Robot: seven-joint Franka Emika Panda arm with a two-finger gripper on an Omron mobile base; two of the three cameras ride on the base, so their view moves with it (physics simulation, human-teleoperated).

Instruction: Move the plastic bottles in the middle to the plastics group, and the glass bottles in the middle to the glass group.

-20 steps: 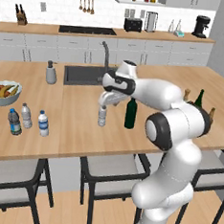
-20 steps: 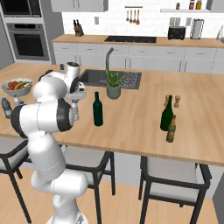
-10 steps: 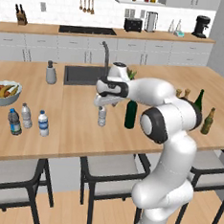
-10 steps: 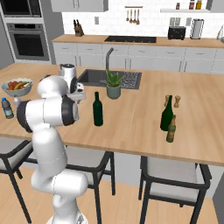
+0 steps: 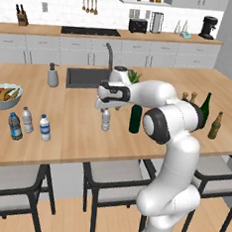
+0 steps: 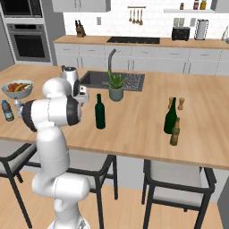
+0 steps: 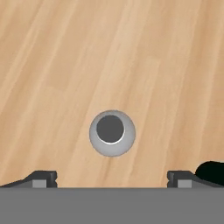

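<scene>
On the left of the counter (image 5: 76, 134) stands the plastics group (image 5: 18, 124). In the middle, the pincer (image 5: 107, 106) hovers wide open above the greyish-clear bottle (image 5: 105, 119). The dark wine bottle (image 5: 135, 118) stands just beside it, and a careless descent could knock either one over.

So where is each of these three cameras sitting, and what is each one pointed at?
Left base view: behind the arm on its left, facing the island; the white arm reaches to the gripper above the plain bottle.
Right base view: behind on the right; arm at left, dark wine bottle beside it.
Hand view: on the hand, looking straight down at the bottle, between its fingertips.
Both base views share the wine bottle.
</scene>
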